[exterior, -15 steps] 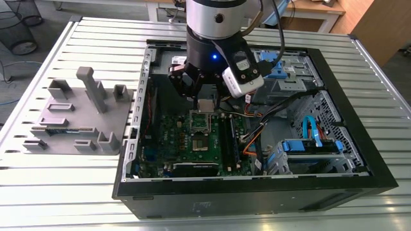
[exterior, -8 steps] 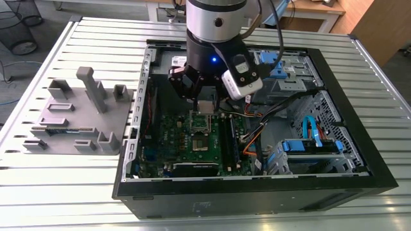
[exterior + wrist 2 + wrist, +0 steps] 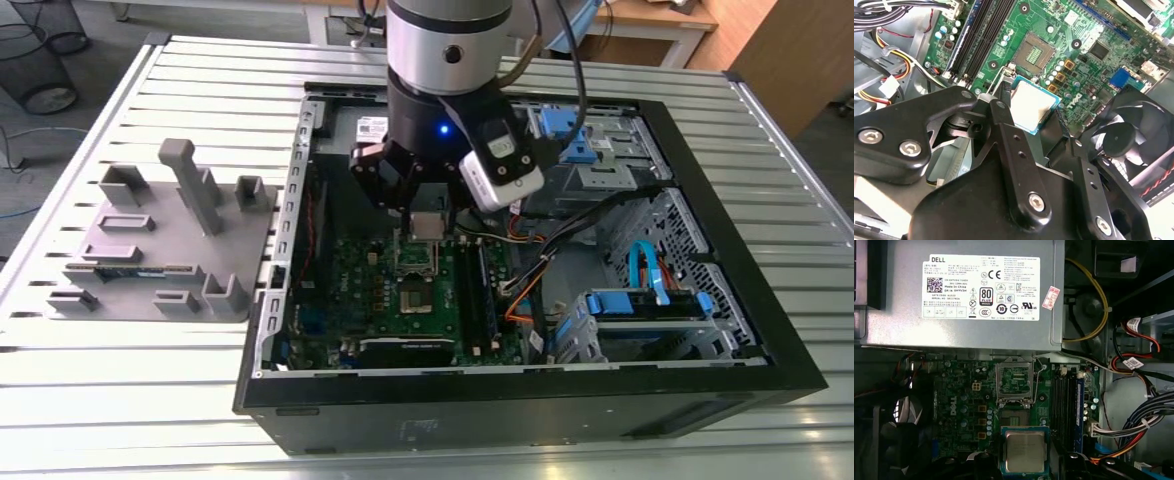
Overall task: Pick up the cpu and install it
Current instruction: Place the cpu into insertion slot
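The cpu (image 3: 1030, 102), a small square chip with a silver top, sits between the black fingers (image 3: 1004, 117) of my gripper (image 3: 1034, 116), which is shut on its edges. In the exterior view the gripper (image 3: 427, 222) hangs inside the open computer case (image 3: 534, 400), holding the cpu (image 3: 427, 226) a little above the green motherboard (image 3: 387, 300). The open socket (image 3: 1034, 51) lies just beyond the chip. In the first wrist view the cpu (image 3: 1025, 451) covers part of the socket (image 3: 1015, 417), and the raised socket frame (image 3: 1015, 380) stands behind it.
A grey power supply (image 3: 984, 295) borders the board. Memory slots (image 3: 1066, 405) run beside the socket, a black fan (image 3: 1124, 140) sits close by, and cable bundles (image 3: 561, 245) cross the case. A grey tray (image 3: 147, 250) rests on the slatted table at the exterior view's left.
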Tool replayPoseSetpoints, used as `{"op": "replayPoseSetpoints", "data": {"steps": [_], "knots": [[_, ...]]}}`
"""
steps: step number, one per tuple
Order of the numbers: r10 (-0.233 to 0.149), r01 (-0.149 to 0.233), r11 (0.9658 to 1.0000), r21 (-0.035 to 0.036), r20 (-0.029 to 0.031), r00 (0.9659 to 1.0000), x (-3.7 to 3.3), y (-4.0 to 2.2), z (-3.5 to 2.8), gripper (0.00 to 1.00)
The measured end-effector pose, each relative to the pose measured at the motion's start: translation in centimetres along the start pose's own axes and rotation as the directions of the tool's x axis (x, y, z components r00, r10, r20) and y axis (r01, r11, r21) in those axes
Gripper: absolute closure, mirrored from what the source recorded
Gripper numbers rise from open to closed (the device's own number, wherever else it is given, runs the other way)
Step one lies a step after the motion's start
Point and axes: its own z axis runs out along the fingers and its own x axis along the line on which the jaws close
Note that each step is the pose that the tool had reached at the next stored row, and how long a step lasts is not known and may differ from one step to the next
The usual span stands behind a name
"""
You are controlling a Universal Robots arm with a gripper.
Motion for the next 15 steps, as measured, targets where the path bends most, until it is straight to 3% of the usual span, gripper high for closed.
{"op": "replayPoseSetpoints", "data": {"steps": [15], "knots": [[0.000, 0.000, 1.0000, -0.0001, 0.0001, 1.0000, 0.01, -0.15, 0.21, 0.53]]}}
